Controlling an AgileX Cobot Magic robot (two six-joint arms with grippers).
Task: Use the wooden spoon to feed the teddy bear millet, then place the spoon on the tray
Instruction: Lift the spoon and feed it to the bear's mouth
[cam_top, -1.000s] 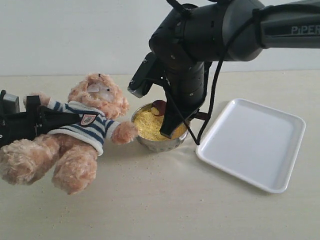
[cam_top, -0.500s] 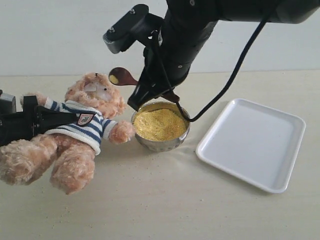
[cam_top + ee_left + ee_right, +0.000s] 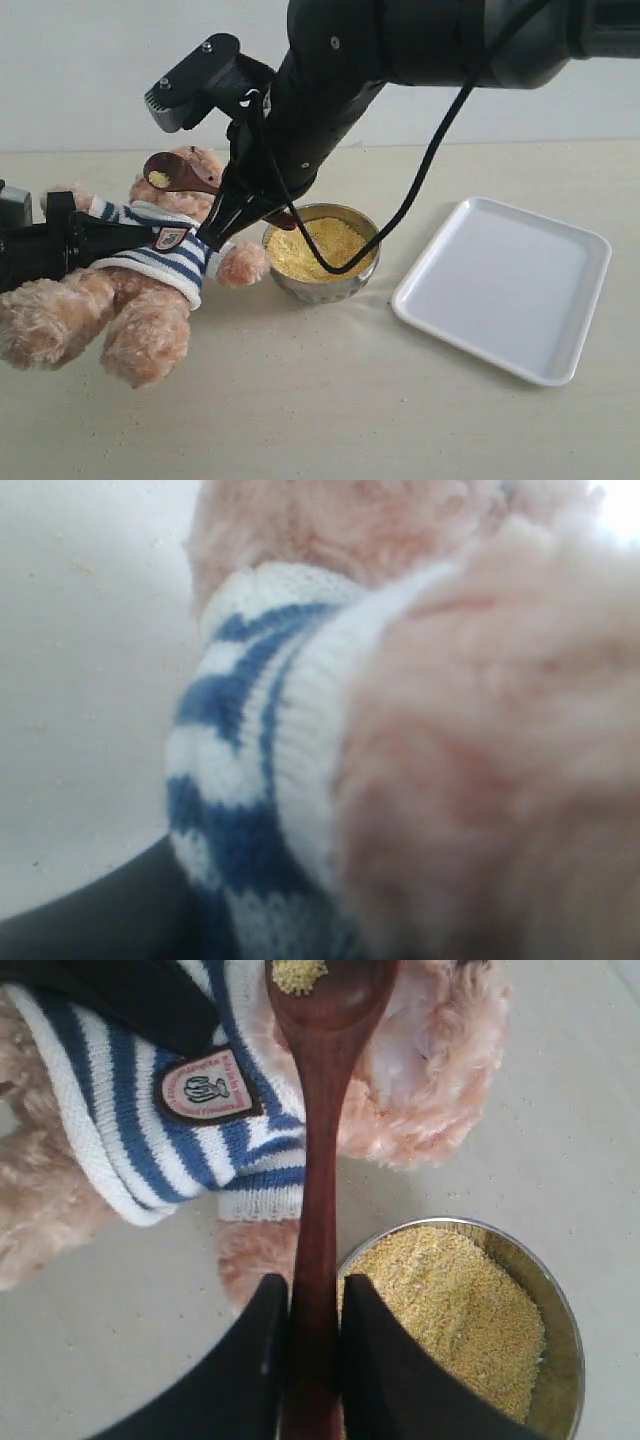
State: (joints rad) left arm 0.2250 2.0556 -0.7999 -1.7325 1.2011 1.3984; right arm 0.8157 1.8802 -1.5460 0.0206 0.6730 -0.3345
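The wooden spoon (image 3: 318, 1160) is clamped by its slim straight handle in the right claw (image 3: 312, 1295), which is closed on it, with the two black fingers pressed flat against opposite sides of the handle. The spoon is dark reddish-brown, smooth and glossy. It extends straight out past the fingertips to its oval bowl, which carries a small clump of yellow grains. That oval bowl sits at the face of the teddy bear (image 3: 150, 320), directly beyond the claw tip. The bear is fuzzy light-brown plush with a pale muzzle and a ribbed navy-and-white striped knit shirt bearing a small shield badge; one furry paw lies just beside the claw. The left claw (image 3: 135, 236) is closed on the bear's torso, with one black finger lying across the shirt front. On the other side of the right claw, just beside its fingers, stands a round shiny steel bowl (image 3: 318, 290) filled nearly to the rim with the millet (image 3: 460, 1310), a fine granular yellow heap. Past the steel bowl, well apart from the claw, lies the tray (image 3: 505, 290): white, smooth, rectangular, with rounded corners and a low raised rim. Bowl and tray stand on a pale speckled table (image 3: 330, 410). In the exterior view the right arm and its black cable cover part of the bear's head and the bowl's rear rim.
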